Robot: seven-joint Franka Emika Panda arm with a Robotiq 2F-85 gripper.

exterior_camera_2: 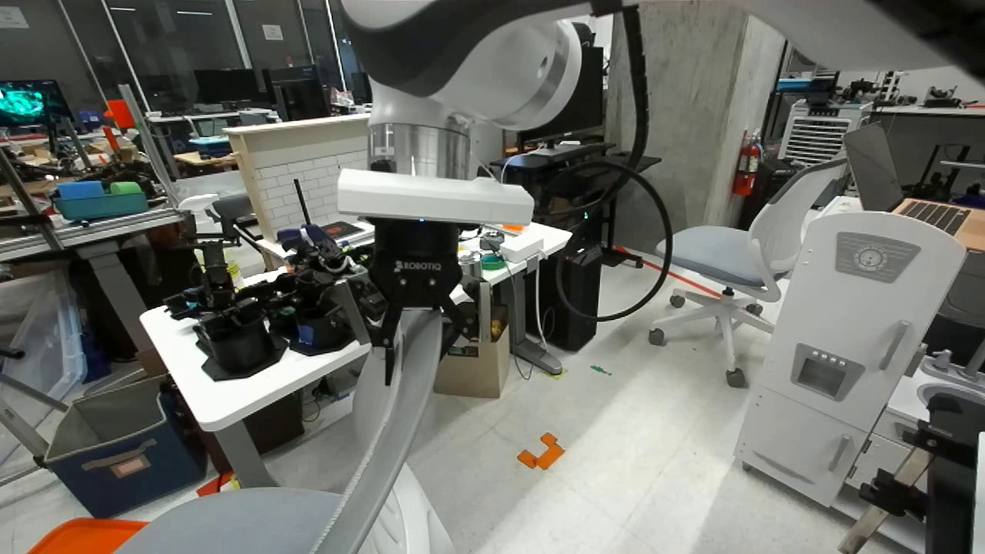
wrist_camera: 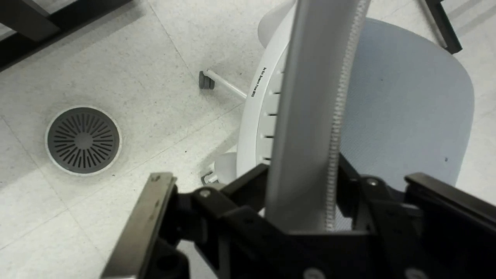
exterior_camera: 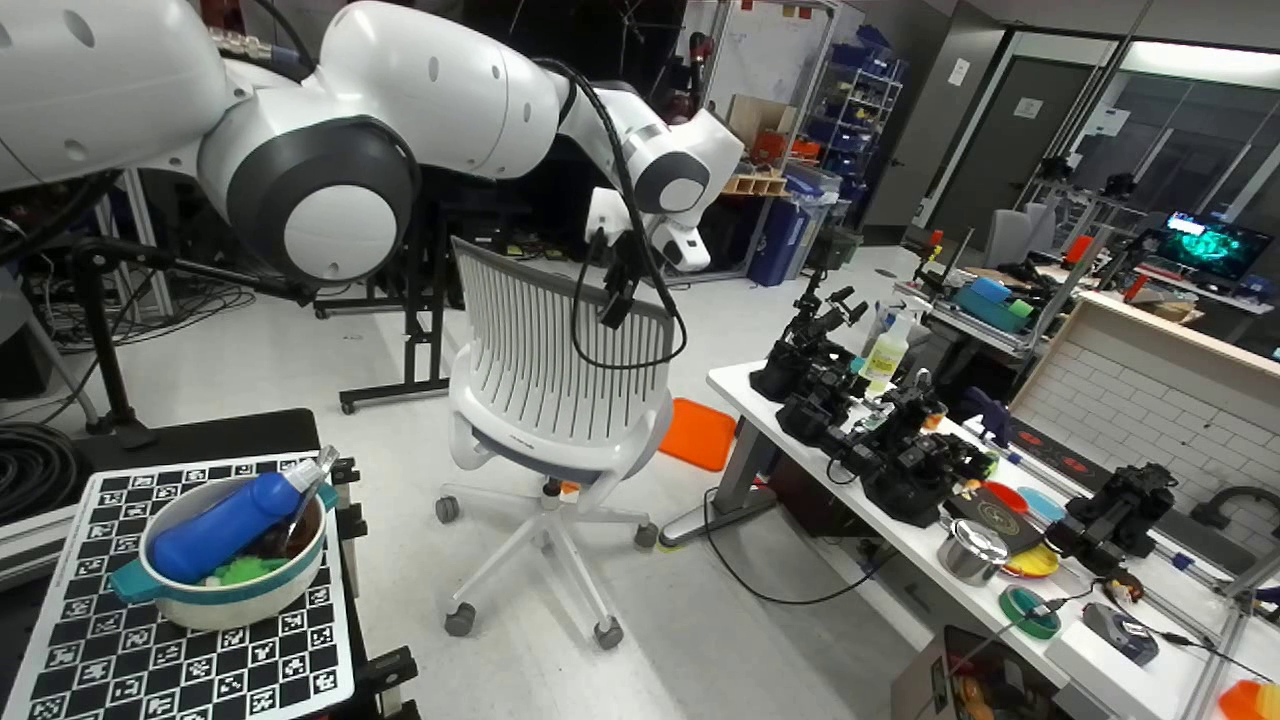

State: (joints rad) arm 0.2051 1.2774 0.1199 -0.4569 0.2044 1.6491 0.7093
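Observation:
A white and grey office chair stands on the floor under the arm; its slatted backrest (exterior_camera: 560,375) faces the camera in an exterior view. My gripper (exterior_camera_2: 415,362) points down over the backrest's top edge. Its black fingers lie on either side of the grey rim and are opening around it. In the wrist view the rim (wrist_camera: 312,97) runs up between the fingers (wrist_camera: 304,176), whose tips are partly hidden by it. The blue-grey seat (wrist_camera: 407,104) shows to the right of the rim. The gripper also shows, small and dark, in an exterior view (exterior_camera: 618,300).
A white table (exterior_camera: 860,500) with black robot arms stands beside the chair. A pot (exterior_camera: 240,610) with a blue bottle sits on a checkered board. A cable (exterior_camera_2: 668,254) loops from the arm. A second chair (exterior_camera_2: 712,254) and a white toy fridge (exterior_camera_2: 846,354) stand farther off.

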